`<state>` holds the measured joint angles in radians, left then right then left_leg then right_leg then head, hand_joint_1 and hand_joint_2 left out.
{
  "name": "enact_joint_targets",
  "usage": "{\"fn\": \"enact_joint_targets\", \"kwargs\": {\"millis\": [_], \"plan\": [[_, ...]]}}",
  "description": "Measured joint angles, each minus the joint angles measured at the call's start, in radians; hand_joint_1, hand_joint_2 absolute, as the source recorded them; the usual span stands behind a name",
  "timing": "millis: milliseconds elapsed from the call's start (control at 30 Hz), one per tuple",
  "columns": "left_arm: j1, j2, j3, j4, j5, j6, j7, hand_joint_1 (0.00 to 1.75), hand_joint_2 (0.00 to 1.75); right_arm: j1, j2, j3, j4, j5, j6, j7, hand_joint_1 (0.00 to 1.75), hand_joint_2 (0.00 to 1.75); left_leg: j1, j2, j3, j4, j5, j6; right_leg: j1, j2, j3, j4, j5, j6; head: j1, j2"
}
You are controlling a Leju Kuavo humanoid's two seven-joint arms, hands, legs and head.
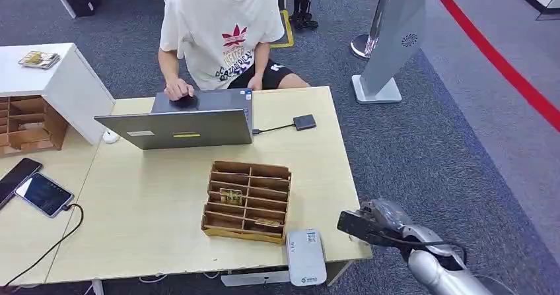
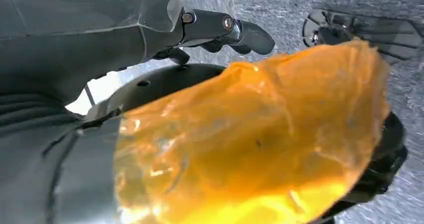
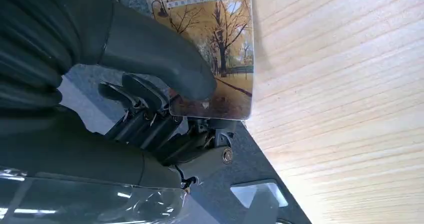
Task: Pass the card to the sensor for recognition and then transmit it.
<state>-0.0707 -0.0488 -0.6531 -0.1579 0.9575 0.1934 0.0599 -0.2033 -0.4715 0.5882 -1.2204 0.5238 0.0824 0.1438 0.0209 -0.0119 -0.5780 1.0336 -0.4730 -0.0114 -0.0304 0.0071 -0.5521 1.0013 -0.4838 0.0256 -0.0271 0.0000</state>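
Card top cut off in right hand.

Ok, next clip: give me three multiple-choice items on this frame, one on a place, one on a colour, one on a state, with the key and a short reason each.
1. Where does the grey card reader lie?
A. at the table's near edge, beside the wooden organiser
B. on the laptop
C. on the floor by the red line

2. What does the card mostly show?
A. a blue sea
B. golden autumn trees
C. plain white

3. What is the right hand doing?
A. hanging with nothing in it
B. pressing the laptop
C. holding the card

Key: 1 A, the head view shows it next to the wooden organiser. 2 B, the right wrist view shows yellow-leaved trees. 3 C, thumb and fingers clamp the card beside the table.
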Motion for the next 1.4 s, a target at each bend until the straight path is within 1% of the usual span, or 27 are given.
{"fn": "enact_joint_targets", "kwargs": {"millis": [167,267,433,567,667,767,867,933,1033,1167,1233,1333,1400], "plan": [[0.004,0.002,0.001,0.0,-0.012,0.0,0.0,0.0,0.0,0.061,-0.009,-0.011,-0.072,0.039,0.004,0.025,1.75,1.75,0.0,0.0,0.0,0.0,-0.001,0.0,0.0,0.0,0.0,0.0,-0.001,0.0,0.0,0.0],[0.004,0.003,0.001,0.0,-0.022,0.001,0.013,0.0,0.0,0.083,-0.013,-0.01,-0.113,0.049,0.003,0.043,1.75,1.75,0.0,0.001,0.0,0.0,-0.001,0.0,0.0,0.002,0.0,0.0,-0.001,0.0,0.0,0.0],[0.004,0.004,0.001,0.0,-0.03,0.005,0.018,0.0,0.0,0.086,-0.016,-0.005,-0.129,0.029,0.0,0.035,1.75,1.75,0.0,0.001,0.0,0.0,-0.001,0.0,0.0,0.002,0.0,0.0,0.0,0.0,0.0,0.0],[0.004,0.005,0.001,0.0,-0.03,0.01,0.018,0.0,0.0,0.081,-0.017,-0.003,-0.143,0.02,-0.052,0.023,1.75,1.75,0.0,0.001,-0.001,0.0,-0.001,0.0,0.0,0.001,-0.001,0.0,0.0,0.0,0.0,0.0],[0.004,0.005,0.001,0.0,-0.022,0.01,0.018,0.0,0.0,0.082,-0.001,-0.011,-0.173,0.066,-0.132,0.037,1.75,1.75,0.0,0.0,-0.003,0.0,0.0,-0.001,0.0,0.0,-0.002,0.001,0.0,0.0,0.0,0.0],[0.004,0.004,0.001,0.0,-0.013,0.005,0.013,0.0,0.0,0.093,0.052,-0.05,-0.232,0.173,-0.262,0.048,1.75,1.75,0.0,0.0,-0.004,0.0,0.0,-0.001,0.0,0.001,-0.004,0.001,0.0,0.0,0.0,0.0],[0.004,0.0,0.001,0.0,-0.008,0.004,0.008,0.0,0.0,0.118,0.136,-0.1,-0.317,0.291,-0.389,0.048,1.75,1.75,0.0,0.0,-0.006,0.0,0.0,-0.001,0.0,0.0,-0.005,0.001,-0.001,0.0,0.0,0.0],[0.004,-0.005,0.001,0.0,-0.008,0.004,0.001,0.0,0.0,0.144,0.197,-0.14,-0.39,0.385,-0.487,0.029,1.75,1.75,0.0,-0.001,-0.007,0.0,0.0,-0.001,0.0,-0.001,-0.007,0.001,-0.001,0.0,0.0,0.0],[0.003,-0.01,0.0,0.0,-0.015,0.004,-0.001,0.0,0.0,0.173,0.277,-0.188,-0.488,0.47,-0.588,-0.014,1.75,1.75,0.0,0.0,-0.007,-0.001,0.0,-0.001,0.0,0.0,-0.007,0.001,-0.002,-0.001,0.0,0.0],[0.003,-0.013,-0.001,0.0,-0.024,0.004,-0.004,0.0,0.0,0.196,0.348,-0.224,-0.585,0.496,-0.662,-0.074,1.75,1.75,0.0,0.0,-0.008,-0.001,-0.001,-0.001,0.0,0.0,-0.008,0.001,-0.002,0.0,0.0,0.0],[0.003,-0.015,-0.002,0.0,-0.028,0.006,-0.006,0.0,0.0,0.197,0.37,-0.232,-0.614,0.481,-0.677,-0.096,1.75,1.75,0.0,0.0,-0.008,-0.001,-0.001,-0.001,0.0,0.0,-0.008,0.001,-0.002,0.0,0.0,0.0],[0.003,-0.016,-0.005,0.0,-0.03,0.01,-0.01,0.0,0.0,0.189,0.397,-0.232,-0.639,0.426,-0.675,-0.145,1.75,1.75,0.0,0.0,-0.008,-0.001,0.0,-0.001,0.0,0.0,-0.007,0.001,-0.002,-0.001,0.0,0.0],[0.003,-0.018,-0.011,0.0,-0.032,0.013,-0.012,0.0,0.0,0.169,0.412,-0.225,-0.642,0.385,-0.657,-0.166,1.75,1.75,0.0,0.0,-0.008,-0.001,0.0,-0.001,0.0,0.0,-0.007,0.001,-0.001,-0.001,0.0,0.0]]}}
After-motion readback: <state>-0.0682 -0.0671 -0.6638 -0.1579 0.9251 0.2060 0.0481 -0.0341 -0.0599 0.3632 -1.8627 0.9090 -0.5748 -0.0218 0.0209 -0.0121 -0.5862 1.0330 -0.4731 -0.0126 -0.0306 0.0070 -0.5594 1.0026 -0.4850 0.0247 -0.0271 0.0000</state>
